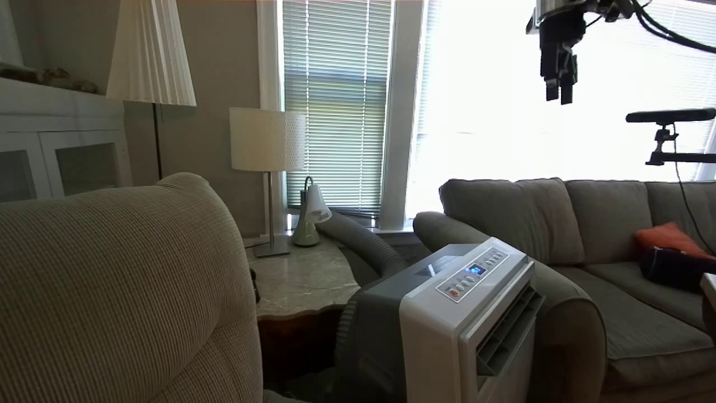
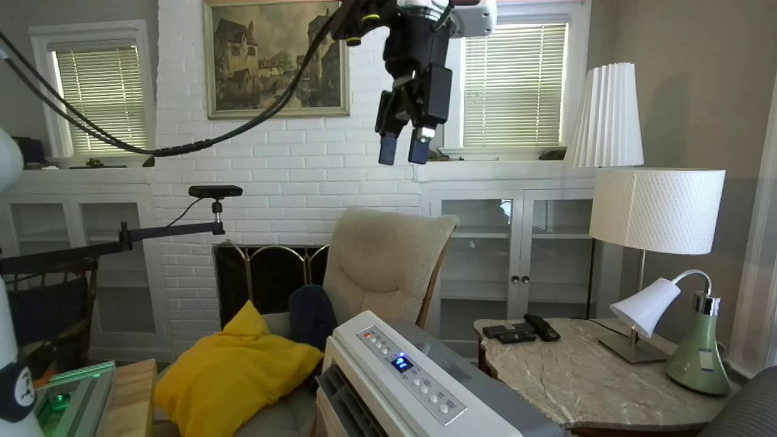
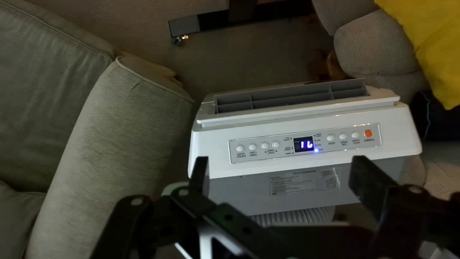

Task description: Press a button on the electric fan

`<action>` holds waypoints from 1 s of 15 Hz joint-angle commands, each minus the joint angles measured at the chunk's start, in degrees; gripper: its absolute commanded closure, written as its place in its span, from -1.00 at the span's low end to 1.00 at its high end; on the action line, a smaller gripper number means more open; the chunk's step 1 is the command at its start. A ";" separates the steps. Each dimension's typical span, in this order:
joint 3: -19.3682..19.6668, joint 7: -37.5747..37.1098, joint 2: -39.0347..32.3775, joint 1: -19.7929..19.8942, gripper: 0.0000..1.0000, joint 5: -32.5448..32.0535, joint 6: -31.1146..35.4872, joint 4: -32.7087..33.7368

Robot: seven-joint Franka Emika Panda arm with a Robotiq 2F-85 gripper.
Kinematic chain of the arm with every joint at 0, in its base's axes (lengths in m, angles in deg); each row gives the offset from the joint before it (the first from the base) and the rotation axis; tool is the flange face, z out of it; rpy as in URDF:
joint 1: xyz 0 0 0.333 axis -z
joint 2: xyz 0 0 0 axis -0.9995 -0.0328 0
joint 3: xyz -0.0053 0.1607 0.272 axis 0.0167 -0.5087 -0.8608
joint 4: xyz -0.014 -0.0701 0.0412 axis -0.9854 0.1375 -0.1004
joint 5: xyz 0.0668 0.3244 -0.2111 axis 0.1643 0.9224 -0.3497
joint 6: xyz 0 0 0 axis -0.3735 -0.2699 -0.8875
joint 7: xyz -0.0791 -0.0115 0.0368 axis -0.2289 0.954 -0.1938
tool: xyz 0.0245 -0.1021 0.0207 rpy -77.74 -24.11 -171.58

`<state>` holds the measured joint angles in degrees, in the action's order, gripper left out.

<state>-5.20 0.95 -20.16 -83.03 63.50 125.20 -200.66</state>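
Observation:
The electric fan is a white and grey boxy appliance that shows in both exterior views (image 1: 430,313) (image 2: 355,334) and in the wrist view (image 3: 215,144). Its sloped top bears a control panel (image 3: 282,153) with a row of small white buttons, an orange power button (image 3: 367,133) and a lit blue display (image 3: 303,144). A dark slotted grille (image 3: 291,97) is on its side. My gripper (image 3: 280,163) is open and empty, pointing down. In both exterior views the gripper (image 1: 559,93) (image 2: 403,152) hangs well above the fan, touching nothing.
A sofa arm (image 1: 559,302) stands close beside the fan. A beige armchair (image 2: 382,261) with a yellow pillow (image 2: 243,370) is near it. A marble-topped table (image 2: 546,376) holds a white-shaded lamp (image 2: 658,209) and a green lamp (image 2: 698,358). A grey hose (image 1: 363,238) runs behind the fan.

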 commanded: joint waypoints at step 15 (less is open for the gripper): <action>0.78 1.47 -15.18 1.25 -1.00 -0.19 21.79 -6.47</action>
<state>-4.39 1.13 -33.85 -82.24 63.59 142.75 -205.67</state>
